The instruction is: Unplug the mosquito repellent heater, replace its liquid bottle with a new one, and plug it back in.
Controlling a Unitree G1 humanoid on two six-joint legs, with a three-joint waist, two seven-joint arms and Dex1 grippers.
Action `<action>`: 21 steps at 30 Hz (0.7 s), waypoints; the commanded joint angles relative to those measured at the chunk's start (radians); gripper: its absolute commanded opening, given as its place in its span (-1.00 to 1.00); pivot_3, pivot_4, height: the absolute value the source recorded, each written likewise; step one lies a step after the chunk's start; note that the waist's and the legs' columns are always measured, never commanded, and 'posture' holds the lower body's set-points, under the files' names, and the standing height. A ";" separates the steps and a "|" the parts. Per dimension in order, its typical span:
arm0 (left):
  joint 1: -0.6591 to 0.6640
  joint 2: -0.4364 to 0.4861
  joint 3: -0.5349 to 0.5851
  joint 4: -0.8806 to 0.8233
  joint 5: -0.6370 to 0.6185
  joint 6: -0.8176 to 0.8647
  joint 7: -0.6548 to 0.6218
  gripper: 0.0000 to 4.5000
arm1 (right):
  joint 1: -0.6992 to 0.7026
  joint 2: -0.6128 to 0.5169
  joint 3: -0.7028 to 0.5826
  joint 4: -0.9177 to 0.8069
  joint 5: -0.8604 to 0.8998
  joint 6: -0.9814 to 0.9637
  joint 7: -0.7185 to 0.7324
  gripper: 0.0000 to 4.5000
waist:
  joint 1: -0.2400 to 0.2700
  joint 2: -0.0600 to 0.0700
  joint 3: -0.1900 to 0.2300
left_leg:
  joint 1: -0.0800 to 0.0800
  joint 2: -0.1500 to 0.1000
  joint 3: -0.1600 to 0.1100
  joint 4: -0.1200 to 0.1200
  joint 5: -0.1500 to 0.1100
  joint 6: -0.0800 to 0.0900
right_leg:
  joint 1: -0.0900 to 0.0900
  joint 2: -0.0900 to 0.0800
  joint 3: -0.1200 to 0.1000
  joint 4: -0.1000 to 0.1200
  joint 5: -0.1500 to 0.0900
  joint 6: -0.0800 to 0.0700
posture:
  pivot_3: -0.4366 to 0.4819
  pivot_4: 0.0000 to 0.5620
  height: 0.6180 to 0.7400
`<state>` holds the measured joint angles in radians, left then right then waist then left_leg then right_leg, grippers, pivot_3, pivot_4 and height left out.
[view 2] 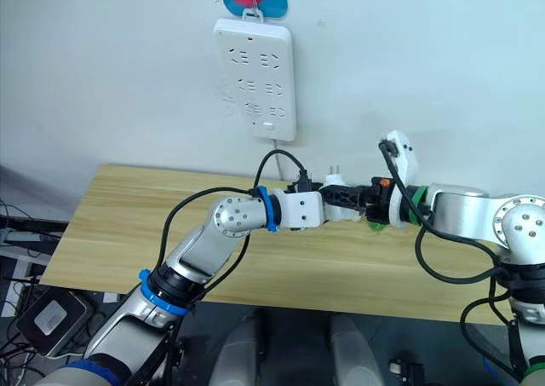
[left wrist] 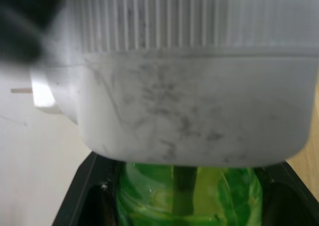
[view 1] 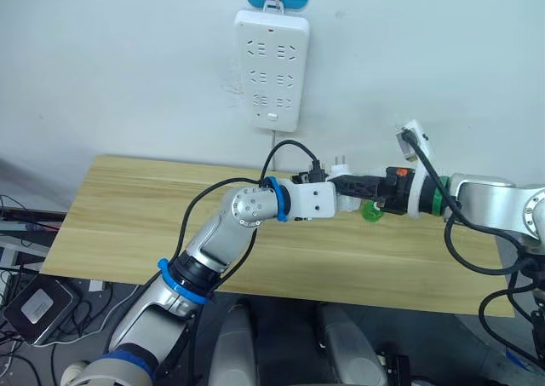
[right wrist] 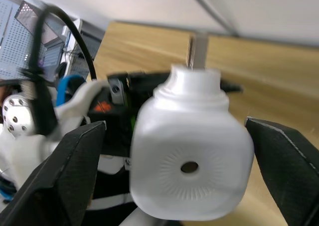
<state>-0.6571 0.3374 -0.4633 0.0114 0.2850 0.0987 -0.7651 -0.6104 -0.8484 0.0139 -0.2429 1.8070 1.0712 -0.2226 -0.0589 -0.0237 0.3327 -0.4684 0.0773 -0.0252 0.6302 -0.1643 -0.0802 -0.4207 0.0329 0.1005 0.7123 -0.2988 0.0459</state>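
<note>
Holding the mosquito repellent heater above the tabletop, my left gripper is closed on it; my right gripper is open around its white body. Unplugging done; bottle swap and replugging into the power strip remain.

In the left wrist view the mosquito repellent heater sits so close that its ribbed top and right side run past the edge, and a dark blur covers one upper corner. The green liquid bottle under it is cut off below, between black fingers of which little shows. In the right wrist view the heater's prong and the left arm behind it are smeared.
</note>
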 commanded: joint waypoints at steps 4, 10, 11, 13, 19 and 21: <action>0.056 -0.199 0.211 0.087 -0.262 0.009 0.119 0.01 | 0.063 0.016 -0.156 -0.112 -0.338 -0.188 0.095 1.00 | 0.003 0.000 0.000 | 0.000 0.000 0.000 0.000 0.000 0.000 | 0.000 0.000 -0.001 0.000 0.000 0.000 | -0.35 0.02 1.00; 0.058 -0.353 0.392 0.086 -0.539 0.096 0.131 0.01 | 0.196 0.143 -0.157 -0.326 -0.439 -0.260 0.047 1.00 | -0.006 0.001 -0.002 | 0.000 0.000 -0.001 0.000 0.000 0.000 | 0.000 0.000 -0.001 0.001 0.000 0.000 | -0.47 -0.02 1.00; 0.055 -0.359 0.401 0.084 -0.563 0.111 0.123 0.01 | 0.204 0.165 -0.151 -0.348 -0.441 -0.266 0.032 1.00 | -0.012 0.001 -0.002 | 0.000 0.000 0.000 0.000 0.000 0.000 | 0.000 0.000 -0.001 0.001 0.000 0.000 | -0.49 -0.03 1.00; 0.051 -0.360 0.404 0.084 -0.593 0.121 0.106 0.01 | 0.212 0.200 -0.138 -0.375 -0.441 -0.265 0.006 1.00 | -0.026 0.001 -0.002 | 0.000 0.000 0.000 0.001 0.001 -0.001 | 0.000 0.000 0.000 0.001 0.000 0.000 | -0.53 -0.03 1.00; 0.054 -0.333 0.369 0.101 -0.587 0.112 0.075 0.01 | 0.187 0.258 -0.072 -0.399 -0.507 -0.246 -0.006 1.00 | -0.042 0.001 -0.003 | 0.001 -0.001 -0.001 0.001 0.004 -0.001 | 0.001 0.000 0.000 0.003 -0.001 0.003 | -0.55 -0.04 1.00; 0.051 -0.322 0.354 0.107 -0.562 0.103 0.079 0.01 | 0.164 0.275 -0.044 -0.390 -0.546 -0.238 -0.007 1.00 | -0.048 0.001 -0.003 | 0.001 -0.001 -0.001 0.001 0.004 -0.001 | 0.001 0.000 0.000 0.003 -0.001 0.003 | -0.54 -0.05 1.00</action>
<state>-0.5952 0.0165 -0.0947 0.1338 -0.2844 0.2260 -0.6801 -0.4270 -0.5759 -0.0323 -0.5980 1.2819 0.8372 -0.2273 -0.1066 -0.0224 0.3295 -0.4673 0.0762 -0.0261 0.6314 -0.1602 -0.0815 -0.4202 0.0328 0.1003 0.7151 -0.2994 0.0492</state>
